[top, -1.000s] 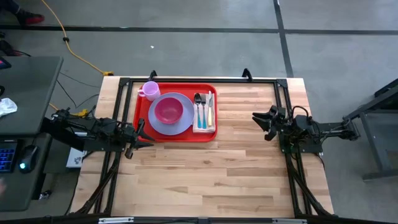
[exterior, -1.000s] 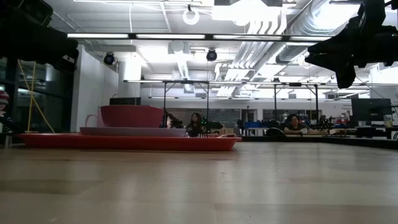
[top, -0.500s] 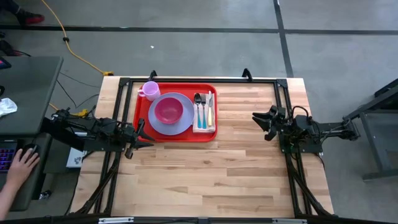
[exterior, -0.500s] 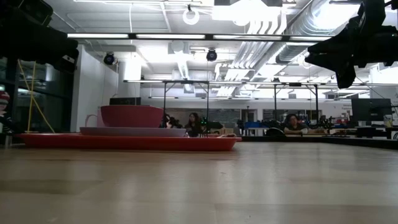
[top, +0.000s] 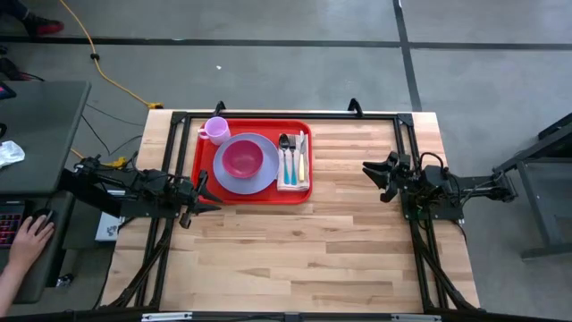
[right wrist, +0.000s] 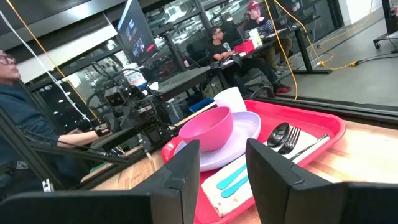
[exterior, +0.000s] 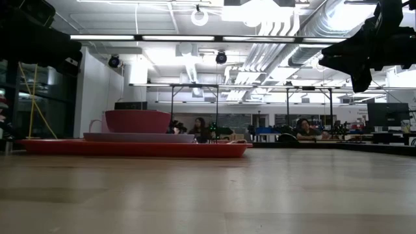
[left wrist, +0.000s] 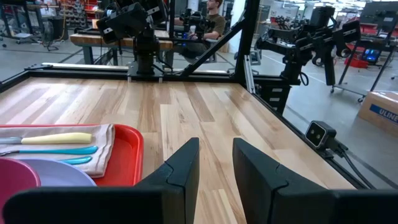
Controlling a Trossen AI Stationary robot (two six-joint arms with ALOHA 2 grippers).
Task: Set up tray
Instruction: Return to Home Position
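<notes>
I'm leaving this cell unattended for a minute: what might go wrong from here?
The open left pincer sits right by the nearest corner of the tray; a sideways swing there would pass well above the tray. The bowl rests on the plate and the cup stands in a tray corner, so a bump might shift either. The right pincer waits well clear.

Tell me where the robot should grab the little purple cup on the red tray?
Its open rim, from straight above, likely with the left gripper: the small lavender plastic cup stands upright in the red plastic tray's corner, with the round lavender plate crowding one side.
</notes>
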